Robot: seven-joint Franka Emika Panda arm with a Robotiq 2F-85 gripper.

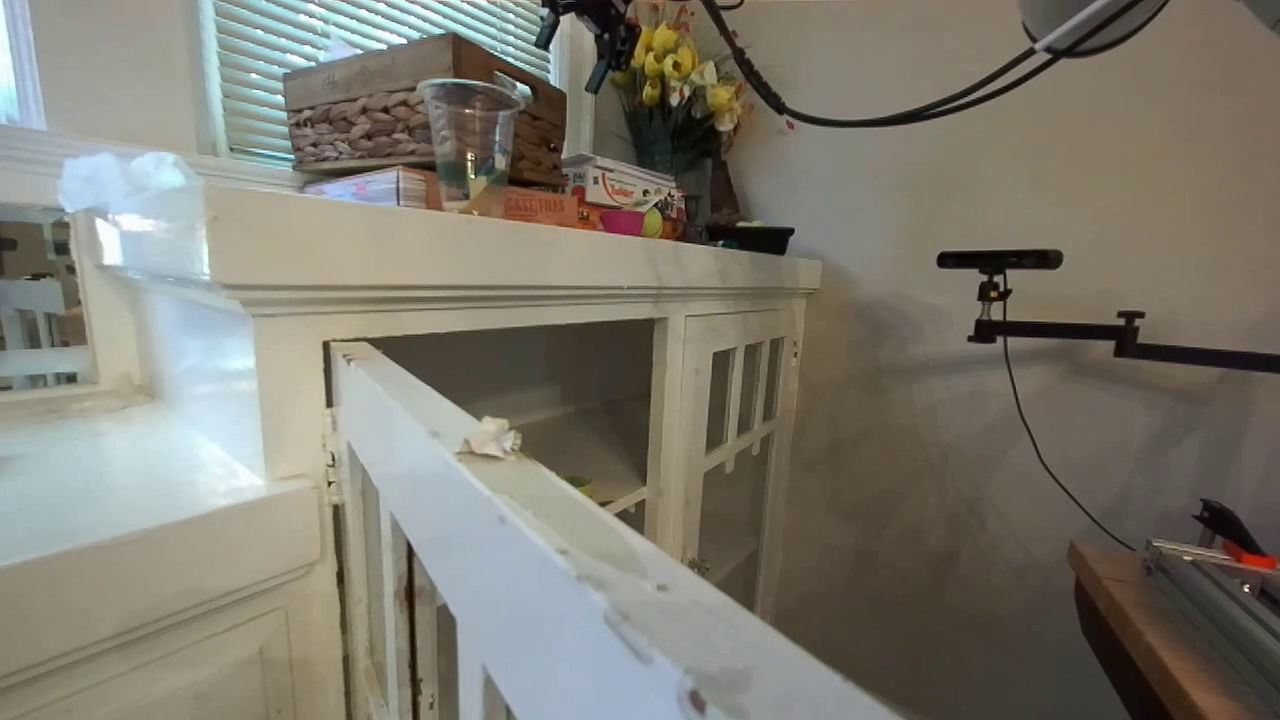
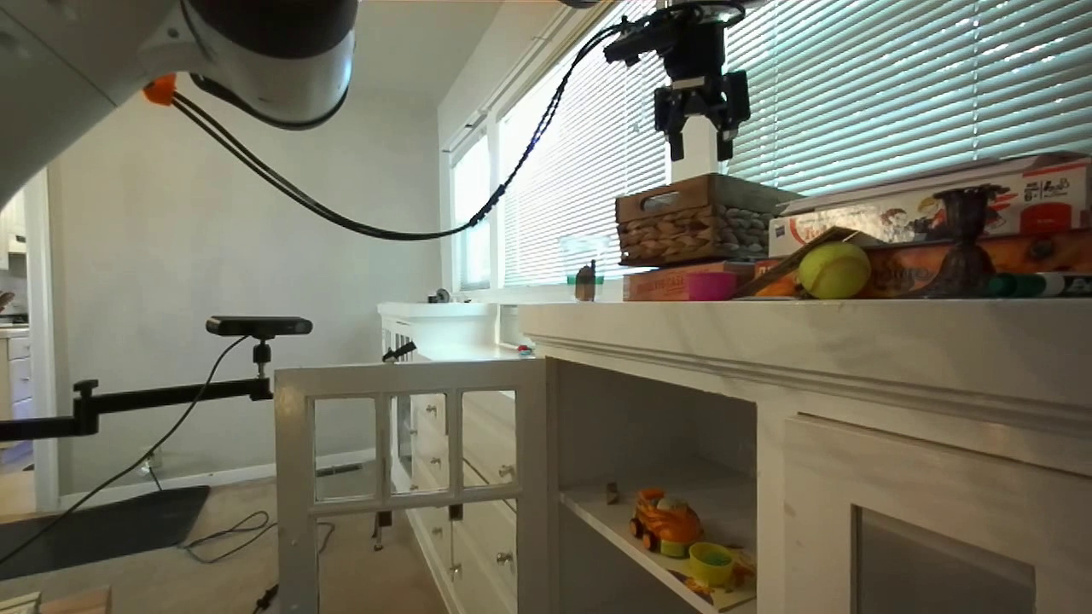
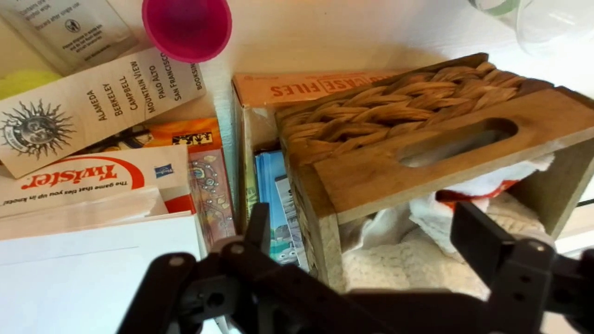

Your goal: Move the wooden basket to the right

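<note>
The wooden basket, a brown box with woven sides and darker wood bands, stands on books and an orange box on the cabinet top; it shows in both exterior views (image 1: 360, 125) (image 2: 674, 230). The wrist view shows the basket (image 3: 371, 181) from above, with its handle slot and pale and red-white cloths inside. My gripper (image 2: 701, 153) is open and empty, pointing down above the basket, apart from it. In the wrist view, the gripper (image 3: 359, 218) has its left finger over the books beside the basket's end wall and its right finger over the inside.
A clear cup (image 1: 470, 145) stands in front of the basket. A pink cup (image 3: 186, 28), a Twister box (image 3: 93, 174) and an orange box (image 3: 315, 86) lie close by. A tennis ball (image 2: 834, 270) and flowers (image 1: 680, 80) share the top. A cabinet door (image 2: 294, 477) stands open below.
</note>
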